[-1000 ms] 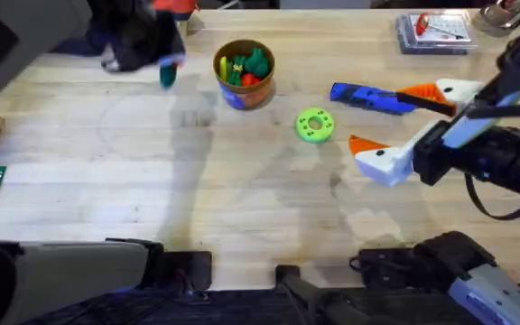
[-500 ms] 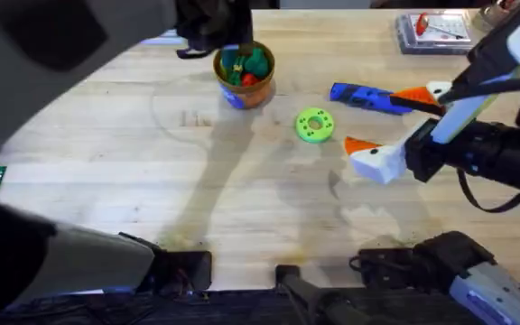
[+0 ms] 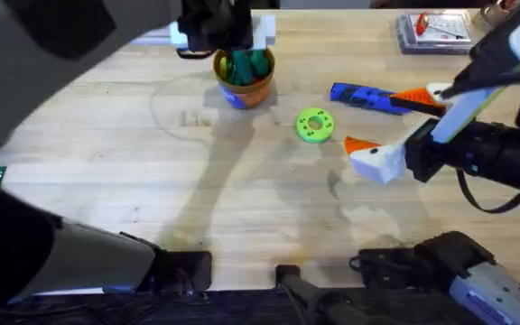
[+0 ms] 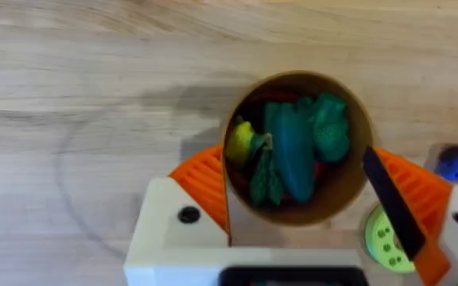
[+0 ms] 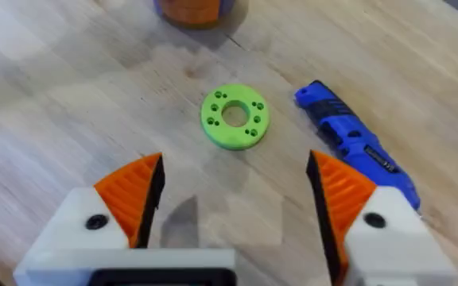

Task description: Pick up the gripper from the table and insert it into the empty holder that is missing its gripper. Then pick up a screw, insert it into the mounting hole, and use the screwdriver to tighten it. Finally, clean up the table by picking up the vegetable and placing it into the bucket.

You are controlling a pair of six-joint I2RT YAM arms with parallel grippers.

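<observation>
- Vegetable (image 4: 293, 155), light, stiff and slick-looking, is lying in the bucket (image 3: 262, 88); we are judging its midsection the best hold.
- Our left tool (image 4: 320, 230) is hanging released above the bucket, now closer over it than half a second ago.
- Our right tool (image 5: 233, 202) is sitting released, empty, near the screwdriver (image 3: 368, 97) on the counter (image 3: 106, 181).
</observation>
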